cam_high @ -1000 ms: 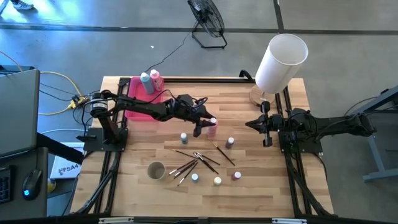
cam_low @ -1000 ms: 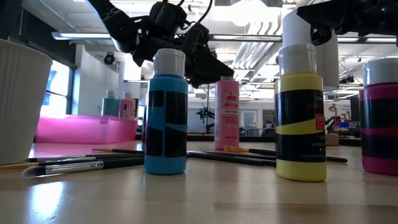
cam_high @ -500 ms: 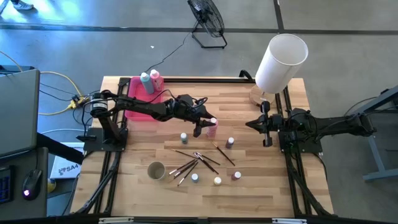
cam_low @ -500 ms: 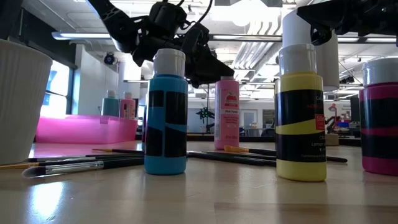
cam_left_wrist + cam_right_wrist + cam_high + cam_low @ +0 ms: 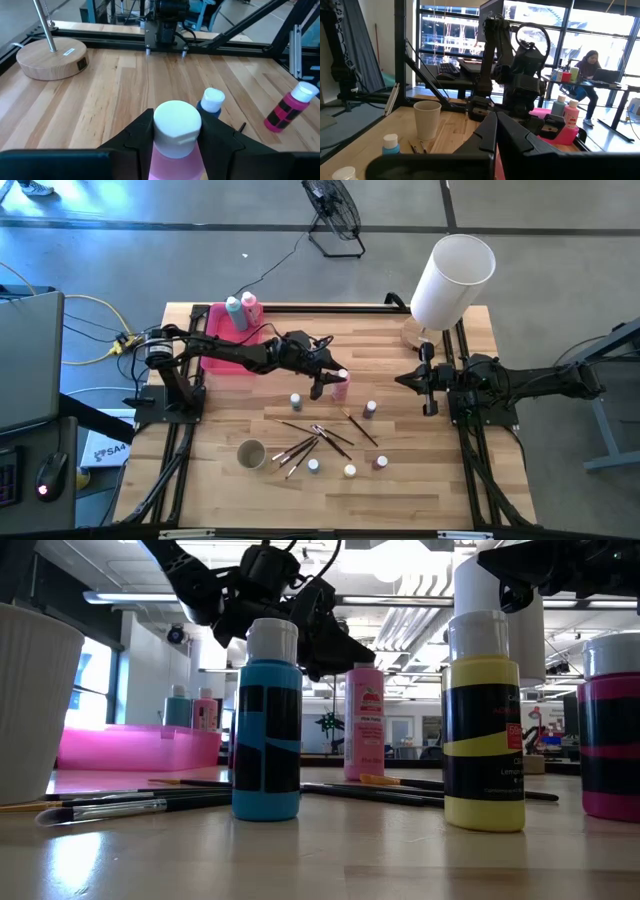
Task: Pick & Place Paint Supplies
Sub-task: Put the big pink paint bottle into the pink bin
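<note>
A pink squeeze bottle (image 5: 341,387) with a white cap stands upright near the middle of the table. My left gripper (image 5: 335,380) reaches out to it from the left and is shut on it; the left wrist view shows the gripper (image 5: 177,137) with one finger at each side of the bottle's top. A teal bottle (image 5: 233,308) and another pink bottle (image 5: 248,305) stand in the pink tray (image 5: 225,358) at the far left. Small paint pots (image 5: 296,400) and thin brushes (image 5: 315,438) lie scattered on the near half. My right gripper (image 5: 428,380) waits shut at the right. My left gripper pinches the pink bottle at its white cap (image 5: 176,122), one finger on each side. The fingers come from the table's left, nearly level and tipped slightly down. The bottle stays upright, and the low view shows its base (image 5: 364,774) on the table.
A white cup (image 5: 251,453) stands at the near left beside the brushes. A big white lampshade (image 5: 452,280) on a round wooden base fills the far right corner. Close to the low camera stand a blue pot (image 5: 270,720), a yellow pot (image 5: 484,720) and a magenta pot (image 5: 612,730).
</note>
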You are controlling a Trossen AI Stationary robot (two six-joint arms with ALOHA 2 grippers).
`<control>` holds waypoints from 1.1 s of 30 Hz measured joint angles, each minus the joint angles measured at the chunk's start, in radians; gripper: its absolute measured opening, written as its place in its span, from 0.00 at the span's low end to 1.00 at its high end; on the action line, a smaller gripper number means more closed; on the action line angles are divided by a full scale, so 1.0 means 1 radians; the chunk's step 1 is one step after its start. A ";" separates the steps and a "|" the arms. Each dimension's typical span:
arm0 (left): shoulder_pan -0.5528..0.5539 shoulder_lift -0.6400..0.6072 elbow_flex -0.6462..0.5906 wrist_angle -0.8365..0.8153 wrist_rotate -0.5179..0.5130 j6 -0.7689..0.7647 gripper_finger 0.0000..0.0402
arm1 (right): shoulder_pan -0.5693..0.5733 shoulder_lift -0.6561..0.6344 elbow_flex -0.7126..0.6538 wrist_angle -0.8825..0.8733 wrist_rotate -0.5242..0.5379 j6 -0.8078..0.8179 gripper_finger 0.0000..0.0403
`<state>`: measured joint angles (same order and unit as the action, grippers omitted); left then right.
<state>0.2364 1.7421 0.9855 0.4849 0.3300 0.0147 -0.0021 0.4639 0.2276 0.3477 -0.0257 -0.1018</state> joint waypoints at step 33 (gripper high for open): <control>0.268 -0.641 0.000 -0.645 -0.269 0.118 0.30 | 0.000 0.000 0.000 -0.001 -0.003 0.001 0.01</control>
<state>0.5043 1.1008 0.9855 -0.1604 0.0608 0.1328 -0.0021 0.4641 0.2276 0.3470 -0.0288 -0.1013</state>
